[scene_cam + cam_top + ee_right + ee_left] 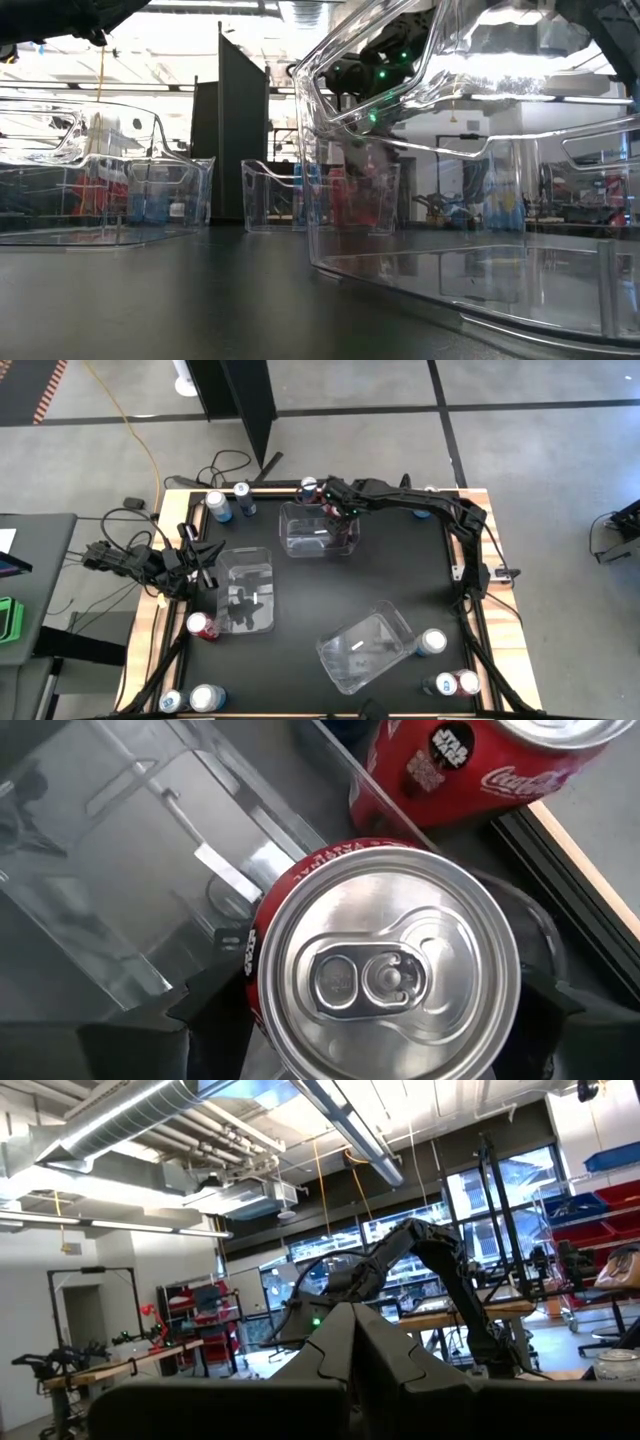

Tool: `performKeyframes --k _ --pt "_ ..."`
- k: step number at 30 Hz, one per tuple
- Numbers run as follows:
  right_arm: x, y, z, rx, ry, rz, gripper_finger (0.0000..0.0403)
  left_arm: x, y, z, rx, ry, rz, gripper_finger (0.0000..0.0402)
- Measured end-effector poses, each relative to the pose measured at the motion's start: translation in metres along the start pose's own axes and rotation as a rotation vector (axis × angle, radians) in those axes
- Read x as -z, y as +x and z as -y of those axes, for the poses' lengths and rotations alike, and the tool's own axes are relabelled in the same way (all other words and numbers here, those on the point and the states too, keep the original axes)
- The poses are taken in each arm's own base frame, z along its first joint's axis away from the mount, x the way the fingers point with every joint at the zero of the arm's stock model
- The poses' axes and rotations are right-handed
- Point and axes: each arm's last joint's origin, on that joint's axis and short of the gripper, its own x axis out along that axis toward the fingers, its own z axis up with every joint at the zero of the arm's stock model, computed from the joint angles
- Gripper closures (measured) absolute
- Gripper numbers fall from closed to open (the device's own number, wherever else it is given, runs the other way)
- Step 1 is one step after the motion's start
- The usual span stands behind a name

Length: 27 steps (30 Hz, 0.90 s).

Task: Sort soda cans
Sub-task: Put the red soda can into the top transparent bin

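A red soda can (pixel 385 975) with a silver top stands between the fingers of my right gripper (pixel 385 1020), which is shut on it inside the far clear bin (pixel 305 530), at the bin's far right corner. In the high view this gripper (pixel 338 510) reaches in from the right. A second red can (pixel 450 765) stands just outside the bin's wall. My left gripper (pixel 205 567) waits shut at the table's left edge, pointing up into the room (pixel 350 1345). Other cans stand around the table's rim, such as a red one (pixel 202 626) and a light blue one (pixel 217 506). My right gripper pinches the red can by its side wall (pixel 256 970), just below the silver top, one finger (pixel 205 1010) on each side. The fingers come from above, slanting down. The can is upright; its bottom is hidden, so I cannot tell whether it rests on the bin's floor.
Two more clear bins sit on the black mat: one at the left (pixel 262 592) and one turned askew at the near right (pixel 365 648). Cans stand at the near left corner (pixel 207 697), near right (pixel 432 642), (pixel 455 683) and far left (pixel 243 500).
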Motion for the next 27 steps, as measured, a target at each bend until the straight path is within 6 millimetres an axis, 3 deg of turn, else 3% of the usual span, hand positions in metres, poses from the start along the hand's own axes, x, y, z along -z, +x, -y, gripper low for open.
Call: performKeyframes --k 14,27 --pt "0.004 0.001 0.002 0.006 0.017 -0.006 0.0035 0.000 0.000 0.000 0.000 0.000 0.000 0.0401" --pt "0.000 -0.030 0.008 0.016 0.035 0.076 0.0034 0.000 0.000 0.000 0.000 0.000 0.000 0.0401"
